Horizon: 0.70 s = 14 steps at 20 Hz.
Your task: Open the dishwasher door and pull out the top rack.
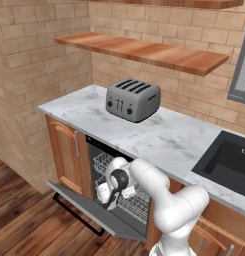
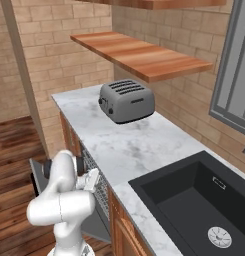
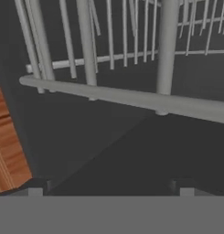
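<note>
Hand view puts the top rack (image 3: 127, 97) front bar just beyond my gripper (image 3: 111, 187), jaws spread wide, nothing held. With the dishwasher door (image 1: 89, 210) down, I must advance, clamp, and pull.

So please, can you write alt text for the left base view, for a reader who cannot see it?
A white robot arm reaches its tool into an open dishwasher, at the wire top rack, with the dishwasher door folded down toward the wooden floor. Above, a grey toaster stands on the marble counter, a dark sink at right.
</note>
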Available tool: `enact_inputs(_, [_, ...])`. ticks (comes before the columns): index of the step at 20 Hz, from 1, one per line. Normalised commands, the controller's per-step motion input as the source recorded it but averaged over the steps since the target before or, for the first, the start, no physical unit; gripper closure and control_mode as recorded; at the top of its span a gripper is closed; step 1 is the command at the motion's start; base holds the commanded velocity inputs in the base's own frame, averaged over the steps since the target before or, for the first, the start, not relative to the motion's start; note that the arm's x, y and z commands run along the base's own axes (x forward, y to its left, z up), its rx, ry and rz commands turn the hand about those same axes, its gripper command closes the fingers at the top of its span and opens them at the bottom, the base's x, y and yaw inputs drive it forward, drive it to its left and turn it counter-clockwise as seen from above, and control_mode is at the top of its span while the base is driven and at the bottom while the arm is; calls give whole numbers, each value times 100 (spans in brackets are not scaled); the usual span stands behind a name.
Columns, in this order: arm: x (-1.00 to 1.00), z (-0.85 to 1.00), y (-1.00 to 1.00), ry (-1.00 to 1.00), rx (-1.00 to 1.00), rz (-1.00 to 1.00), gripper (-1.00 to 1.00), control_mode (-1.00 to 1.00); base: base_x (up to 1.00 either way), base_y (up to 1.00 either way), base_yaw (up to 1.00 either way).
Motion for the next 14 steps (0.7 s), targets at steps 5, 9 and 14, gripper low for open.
enact_inputs(5, [15,-59,-46,18,31,0,-100,-100,0,0,0])
enact_inputs(9, [6,-29,-32,28,54,0,-100,-100,0,0,0])
enact_inputs(14, [1,-8,-43,28,78,11,-100,-100,0,0,0])
